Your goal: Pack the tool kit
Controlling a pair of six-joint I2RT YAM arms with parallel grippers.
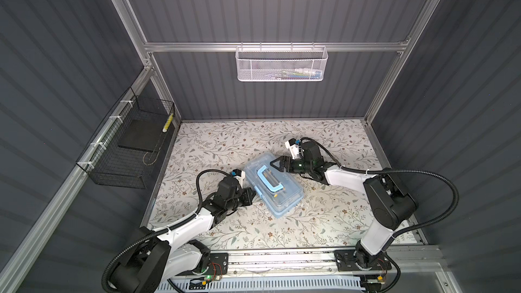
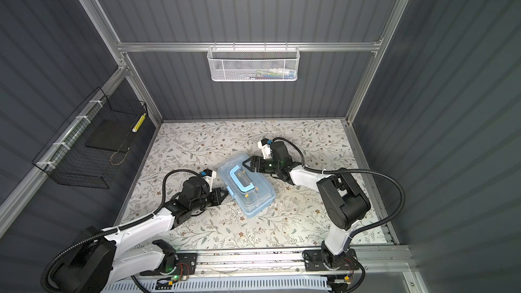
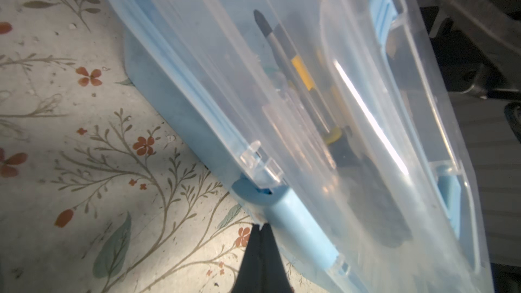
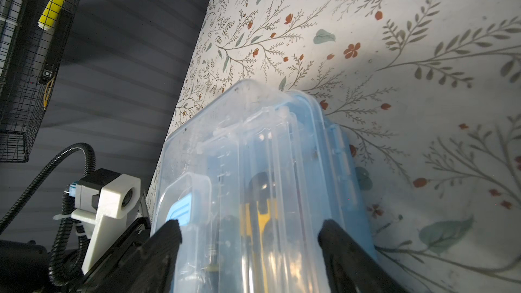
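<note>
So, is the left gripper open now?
No, the left gripper is shut, its black tips pressed together beside the tool kit.

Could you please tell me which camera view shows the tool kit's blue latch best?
The left wrist view: the latch sits close up, at the tips of the shut left gripper. Both top views show the whole tool kit, its latch too small to judge. The right wrist view looks from the far side, hiding it.
</note>
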